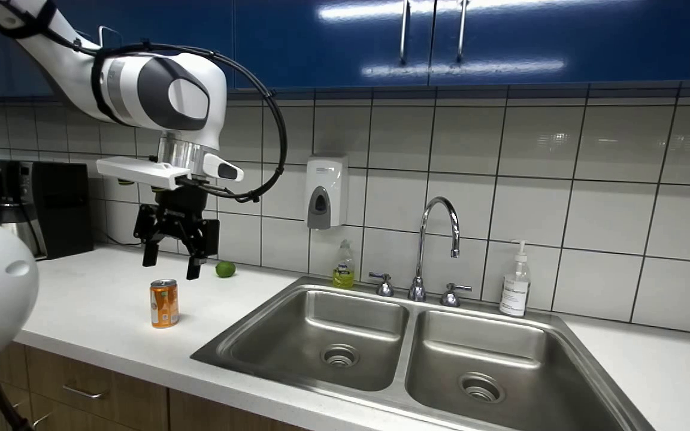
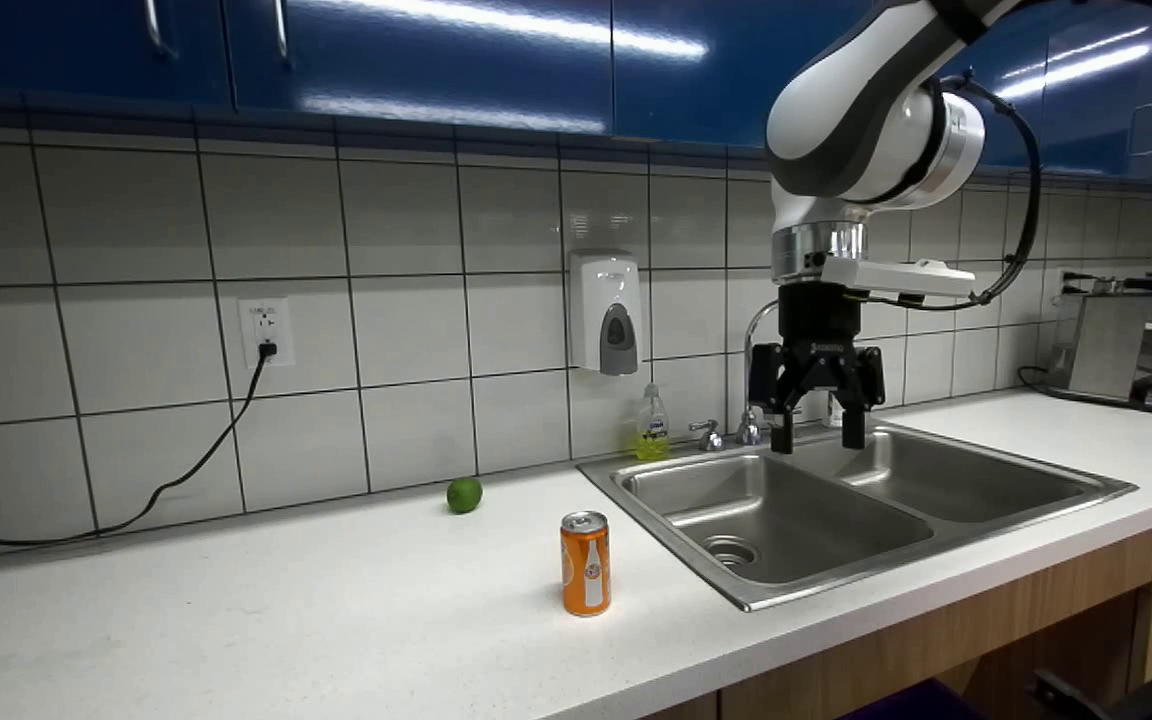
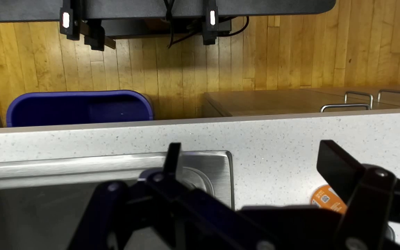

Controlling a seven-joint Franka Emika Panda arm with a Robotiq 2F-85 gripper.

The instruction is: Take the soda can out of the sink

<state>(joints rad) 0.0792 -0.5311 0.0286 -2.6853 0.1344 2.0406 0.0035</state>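
The orange soda can (image 1: 165, 303) with a silvery top stands upright on the white counter, beside the sink and outside it; it also shows in an exterior view (image 2: 586, 563). The steel sink (image 1: 406, 359) has two basins with nothing standing in them; its rim also shows in an exterior view (image 2: 681, 545). My gripper (image 1: 171, 262) is open and empty, in the air above counter height; it also shows in an exterior view (image 2: 818, 433). In the wrist view the fingers (image 3: 250, 159) are spread wide, and the can (image 3: 328, 199) is partly hidden behind the right-hand finger.
A green round fruit (image 1: 225, 269) lies near the tiled wall. A yellow soap bottle (image 1: 344, 267), the curved faucet (image 1: 421, 251) and a pump bottle (image 1: 515, 284) stand behind the basins. A wall dispenser (image 2: 605, 312) hangs above. A purple bin (image 3: 78, 106) stands below the counter edge.
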